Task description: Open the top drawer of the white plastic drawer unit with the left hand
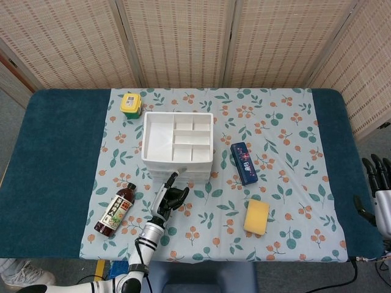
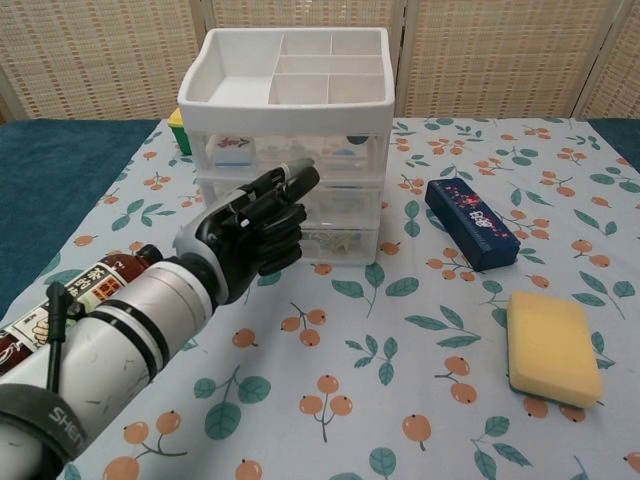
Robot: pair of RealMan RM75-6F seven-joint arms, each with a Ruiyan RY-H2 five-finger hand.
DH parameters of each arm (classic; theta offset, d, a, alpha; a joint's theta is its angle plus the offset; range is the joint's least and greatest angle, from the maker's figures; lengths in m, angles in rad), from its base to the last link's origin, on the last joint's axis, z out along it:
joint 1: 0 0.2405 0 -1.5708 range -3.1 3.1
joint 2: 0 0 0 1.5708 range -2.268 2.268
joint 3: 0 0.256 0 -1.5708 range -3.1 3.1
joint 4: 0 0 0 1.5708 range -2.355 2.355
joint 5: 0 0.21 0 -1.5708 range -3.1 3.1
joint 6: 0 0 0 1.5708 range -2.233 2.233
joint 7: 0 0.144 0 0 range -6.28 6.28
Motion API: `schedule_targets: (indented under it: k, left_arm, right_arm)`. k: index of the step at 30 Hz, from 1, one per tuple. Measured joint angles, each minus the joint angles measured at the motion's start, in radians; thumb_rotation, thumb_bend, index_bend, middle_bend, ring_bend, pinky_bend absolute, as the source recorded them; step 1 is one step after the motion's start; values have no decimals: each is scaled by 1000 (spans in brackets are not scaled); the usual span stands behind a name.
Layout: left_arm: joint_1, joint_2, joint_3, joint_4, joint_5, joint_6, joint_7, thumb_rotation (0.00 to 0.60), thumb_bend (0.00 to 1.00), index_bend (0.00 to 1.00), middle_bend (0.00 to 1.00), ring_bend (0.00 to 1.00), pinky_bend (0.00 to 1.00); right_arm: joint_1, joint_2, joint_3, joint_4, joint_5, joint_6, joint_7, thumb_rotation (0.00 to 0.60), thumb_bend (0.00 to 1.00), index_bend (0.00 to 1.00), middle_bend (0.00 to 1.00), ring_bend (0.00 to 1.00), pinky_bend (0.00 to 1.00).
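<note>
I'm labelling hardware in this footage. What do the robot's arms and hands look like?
The left hand is black with one silver-grey fingertip, on a silver cylindrical forearm ringed by black bands, with white lettering on a dark band and a thin black cable alongside. The right hand, at the head view's edge, shows dark fingers on a pale silver body.

Both views are bright and evenly lit from overhead, with soft light, no hard glare, and only faint shadows hugging the near side of the white drawer unit (image 1: 177, 146) and the yellow sponge (image 2: 553, 345) on the table (image 1: 55, 171). The head view is sharp across the whole table, its corners showing slight curvature toward the frame edges. In the chest view the left hand (image 2: 255, 225) and its silver forearm loom large and a little soft at the bottom left, with a mild sheen on the metal.
</note>
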Motion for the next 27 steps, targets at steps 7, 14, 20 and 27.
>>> schedule_targets:
  k: [7, 14, 20, 27]
  left_arm:
    - [-3, -6, -15, 2, -4, -8, -5, 600, 358, 158, 1000, 1000, 1000]
    - [-19, -9, -47, 3, -22, -33, -5, 600, 358, 170, 1000, 1000, 1000]
    - [-35, -16, -68, 12, -36, -49, 5, 600, 358, 193, 1000, 1000, 1000]
    - [-50, -19, -94, 30, -71, -75, 14, 600, 358, 233, 1000, 1000, 1000]
  right_arm:
    - [-2, -1, 0, 0, 4, 1, -1, 600, 391, 0, 7, 10, 17]
    - [-6, 2, -1, -4, 5, 6, -3, 600, 391, 0, 7, 10, 17]
    - [-13, 2, -2, -5, 8, 13, -3, 600, 391, 0, 7, 10, 17]
    - [-16, -2, -3, 0, 12, 14, 1, 600, 391, 0, 7, 10, 17]
